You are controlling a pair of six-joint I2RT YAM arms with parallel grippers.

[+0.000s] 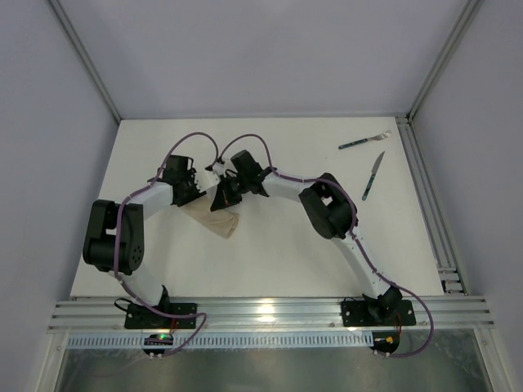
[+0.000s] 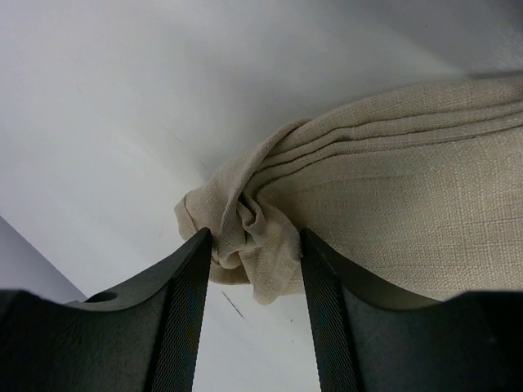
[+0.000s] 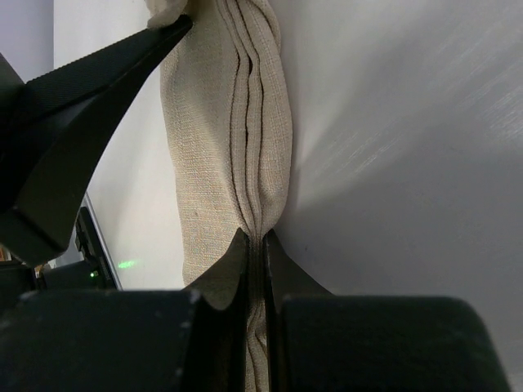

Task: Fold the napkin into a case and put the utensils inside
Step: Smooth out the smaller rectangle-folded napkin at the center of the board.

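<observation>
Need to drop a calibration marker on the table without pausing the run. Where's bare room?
Bare table between the napkin and the right arm, down to the near rail. Also on the far side, between the cable loops and the fork. Crowded: left gripper and right gripper meet on the napkin; fork and knife sit far right.

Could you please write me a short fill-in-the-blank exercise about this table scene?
1. The right gripper is pinched shut on the folded ____.
2. Just beyond the knife lies a ____.
3. Both lie toward the table's far ____ corner, away from the napkin.
Missing words: napkin; fork; right.
</observation>
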